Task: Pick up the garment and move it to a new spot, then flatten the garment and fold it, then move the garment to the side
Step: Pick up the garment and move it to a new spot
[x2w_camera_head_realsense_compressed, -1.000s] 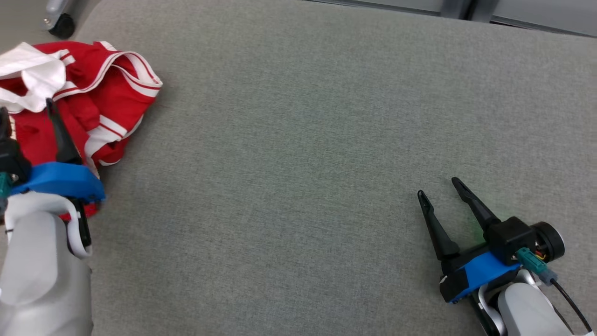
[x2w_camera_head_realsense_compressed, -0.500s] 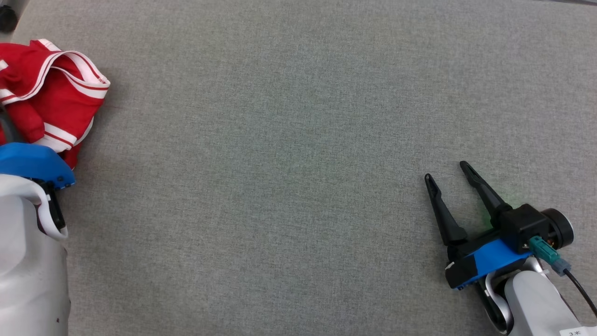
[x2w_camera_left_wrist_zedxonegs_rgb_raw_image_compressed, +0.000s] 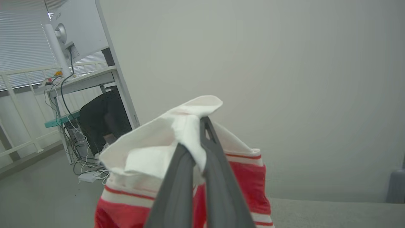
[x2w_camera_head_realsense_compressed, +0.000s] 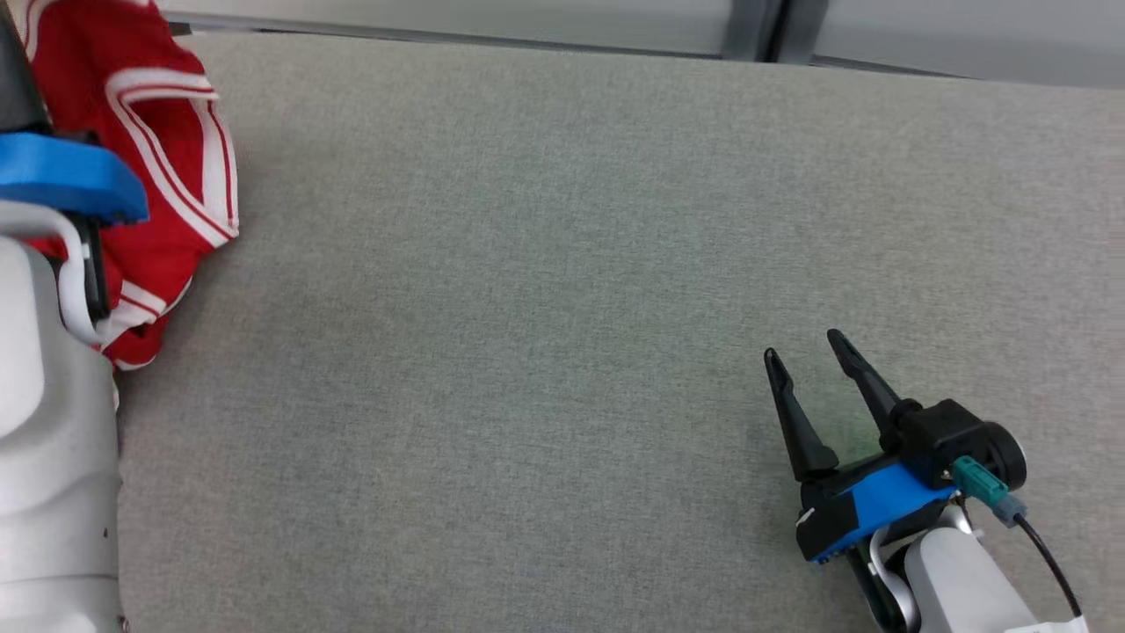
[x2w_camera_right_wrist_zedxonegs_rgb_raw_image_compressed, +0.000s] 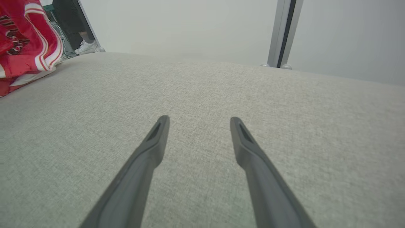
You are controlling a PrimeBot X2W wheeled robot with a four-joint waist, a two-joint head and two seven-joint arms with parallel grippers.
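The garment point(x2w_camera_left_wrist_zedxonegs_rgb_raw_image_compressed: 246, 171) is clamped at its white edge by the left gripper point(x2w_camera_left_wrist_zedxonegs_rgb_raw_image_compressed: 197, 142) (presumably for carrying). The right gripper point(x2w_camera_head_realsense_compressed: 804, 346) is held spread and empty.

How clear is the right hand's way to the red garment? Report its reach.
Probably yes, if the arm stretches far enough. The open right hand sits across grey fabric surface from the red garment, with nothing between; the left hand holds it lifted at the far side.

Light: bright, even, diffuse; shadows faint. Faint green glow on fabric surface point(x2w_camera_head_realsense_compressed: 527, 308) beside right gripper point(x2w_camera_head_realsense_compressed: 802, 345). Left gripper point(x2w_camera_left_wrist_zedxonegs_rgb_raw_image_compressed: 198, 142) soft-focus near lens.
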